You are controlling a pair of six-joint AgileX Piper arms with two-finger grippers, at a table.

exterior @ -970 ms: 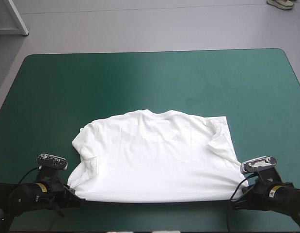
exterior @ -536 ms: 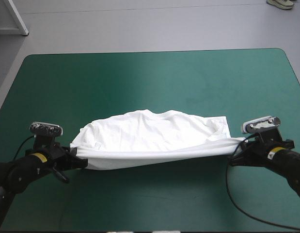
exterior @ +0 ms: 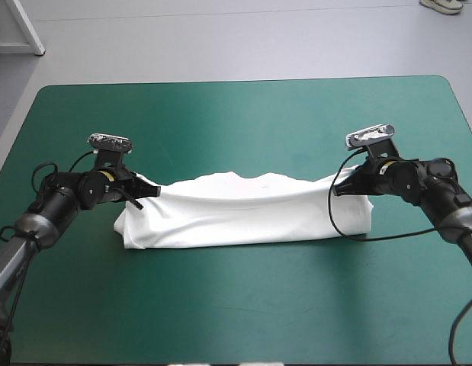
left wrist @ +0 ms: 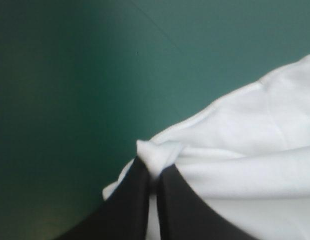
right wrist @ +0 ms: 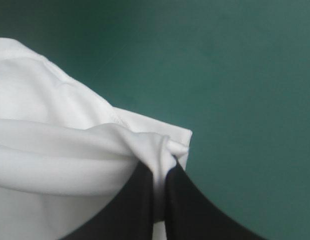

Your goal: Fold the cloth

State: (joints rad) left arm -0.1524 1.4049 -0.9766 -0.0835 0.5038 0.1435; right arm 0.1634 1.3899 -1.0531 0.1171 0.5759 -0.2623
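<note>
Across table (exterior: 220,122), T-shirt (exterior: 243,217) long axis L–R

Overhead rear view; wrist close-ups on T-shirt (exterior: 243,217)

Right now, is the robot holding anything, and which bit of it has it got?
Yes, the T-shirt. The left jaws are shut on a bunched corner at one end, the right jaws on a corner at the other end.

L tool (exterior: 150,191), R tool (exterior: 335,187) carried T-shirt (exterior: 243,217) hem fwd; now doubled over.
</note>
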